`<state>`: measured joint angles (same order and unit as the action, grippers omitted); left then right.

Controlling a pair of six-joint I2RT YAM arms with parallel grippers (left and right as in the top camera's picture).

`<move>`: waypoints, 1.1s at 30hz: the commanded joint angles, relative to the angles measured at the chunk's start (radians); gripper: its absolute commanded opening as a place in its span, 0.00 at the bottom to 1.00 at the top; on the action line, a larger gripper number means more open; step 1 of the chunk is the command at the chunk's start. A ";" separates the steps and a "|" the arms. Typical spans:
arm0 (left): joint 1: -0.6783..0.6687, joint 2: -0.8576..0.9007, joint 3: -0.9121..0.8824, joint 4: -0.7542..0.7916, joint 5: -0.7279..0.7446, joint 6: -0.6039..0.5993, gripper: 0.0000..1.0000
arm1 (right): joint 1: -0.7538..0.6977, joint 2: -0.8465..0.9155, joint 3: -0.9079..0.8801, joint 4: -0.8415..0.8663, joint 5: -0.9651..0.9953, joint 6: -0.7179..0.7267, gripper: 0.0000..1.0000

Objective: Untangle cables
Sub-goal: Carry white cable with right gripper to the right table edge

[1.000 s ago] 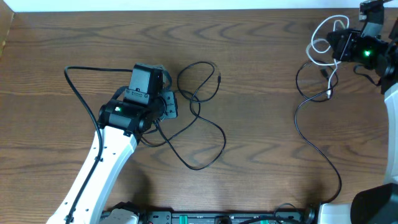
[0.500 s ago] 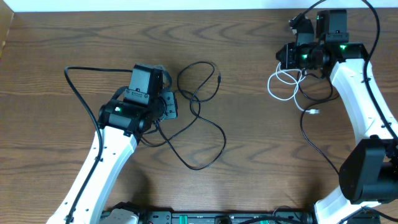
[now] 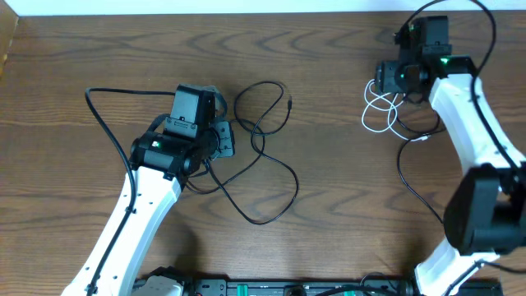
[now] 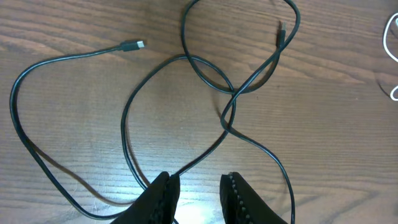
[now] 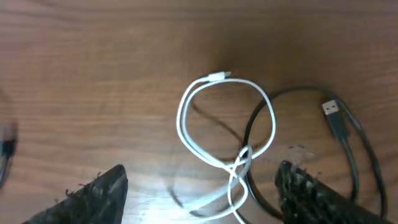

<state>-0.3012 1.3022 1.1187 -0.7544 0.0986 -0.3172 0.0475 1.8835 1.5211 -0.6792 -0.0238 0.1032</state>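
— White cable (image 5: 211, 79)?
— Just let go. Lies looped on the table (image 5: 93, 62) beneath the right gripper (image 5: 202, 169), fingers now flung wide.
— Black cable (image 4: 231, 98)?
— Sprawls ahead of the left gripper (image 4: 199, 180), fingers narrowly apart. Looks separated.

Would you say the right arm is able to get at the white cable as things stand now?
Probably yes. The right claw hangs open right over the white cable, with nothing covering it. A black cord seems to cross its loop, so a pinch there might catch both.
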 commanded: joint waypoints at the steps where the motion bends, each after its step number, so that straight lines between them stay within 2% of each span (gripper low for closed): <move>1: 0.005 0.005 0.002 -0.008 -0.002 0.005 0.28 | 0.002 0.070 -0.005 0.049 0.042 0.058 0.75; 6: 0.005 0.005 0.002 -0.016 -0.002 0.005 0.28 | -0.003 0.181 -0.005 0.069 0.040 0.096 0.77; 14: 0.005 0.005 0.002 -0.016 -0.002 0.005 0.28 | -0.003 0.227 -0.005 0.002 0.040 0.106 0.76; 16: 0.005 0.005 0.002 -0.016 -0.002 0.005 0.28 | -0.003 0.230 -0.008 -0.024 0.041 0.106 0.69; 18: 0.005 0.005 0.002 -0.017 -0.002 0.005 0.28 | -0.003 0.230 -0.019 -0.035 0.041 0.106 0.67; 20: 0.005 0.005 0.002 -0.017 -0.002 0.005 0.28 | -0.003 0.230 -0.040 -0.040 0.041 0.106 0.49; 22: 0.005 0.005 0.002 -0.019 -0.002 0.005 0.28 | -0.003 0.230 -0.051 -0.050 0.040 0.106 0.25; 25: 0.005 0.005 0.002 -0.020 -0.002 0.005 0.28 | -0.003 0.230 -0.051 -0.066 0.040 0.106 0.05; 26: 0.005 0.005 0.002 -0.020 -0.002 0.005 0.28 | -0.003 0.230 -0.051 -0.071 0.039 0.106 0.01; 30: 0.005 0.005 0.002 -0.020 -0.002 0.005 0.28 | -0.004 0.211 -0.047 -0.079 -0.091 0.105 0.01; 33: 0.005 0.005 0.002 -0.020 -0.002 0.005 0.28 | -0.028 0.119 -0.008 -0.095 -0.181 0.105 0.01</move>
<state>-0.3012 1.3037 1.1187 -0.7704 0.0986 -0.3172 0.0387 2.0850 1.4780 -0.7666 -0.1257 0.2054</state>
